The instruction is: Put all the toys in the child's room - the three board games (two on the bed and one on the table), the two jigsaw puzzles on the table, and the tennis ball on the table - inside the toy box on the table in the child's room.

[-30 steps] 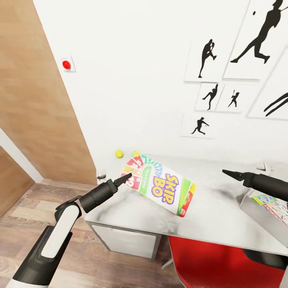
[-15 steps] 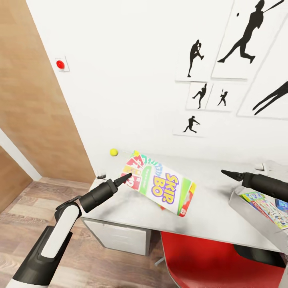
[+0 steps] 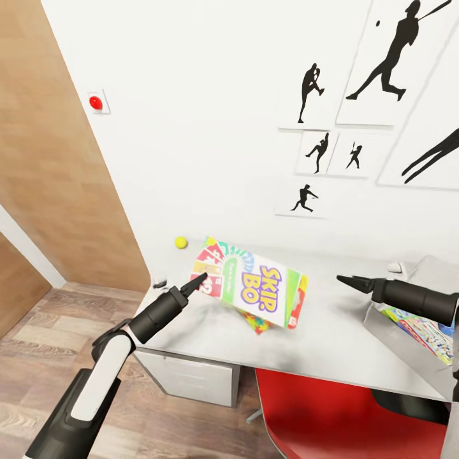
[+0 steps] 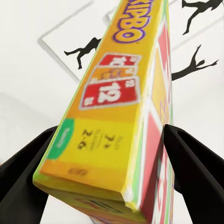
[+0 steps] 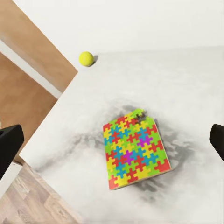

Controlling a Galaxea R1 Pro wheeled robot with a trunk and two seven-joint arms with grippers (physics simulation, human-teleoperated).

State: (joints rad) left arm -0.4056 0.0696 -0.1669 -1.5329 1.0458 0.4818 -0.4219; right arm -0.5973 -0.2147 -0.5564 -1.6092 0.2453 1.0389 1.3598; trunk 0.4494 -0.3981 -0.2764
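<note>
left gripper [image 3: 199, 279] clamped on skip-bo board game [image 3: 255, 288], frame centre. right gripper [image 3: 344, 280] jaws spread, empty. jigsaw puzzle [image 5: 134, 149], tennis ball [image 3: 181, 242] unboxed; toy box [image 3: 382, 305] lower right holds printed items.

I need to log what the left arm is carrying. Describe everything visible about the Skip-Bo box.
The Skip-Bo box is a flat rectangular printed game box, its white face bearing purple-and-yellow lettering with red and green card pictures, its narrow sides yellow and red. It hangs tilted above the desk, lifted off it, over a jigsaw puzzle lying flat. The left gripper holds it at one end, a finger on each side.
</note>
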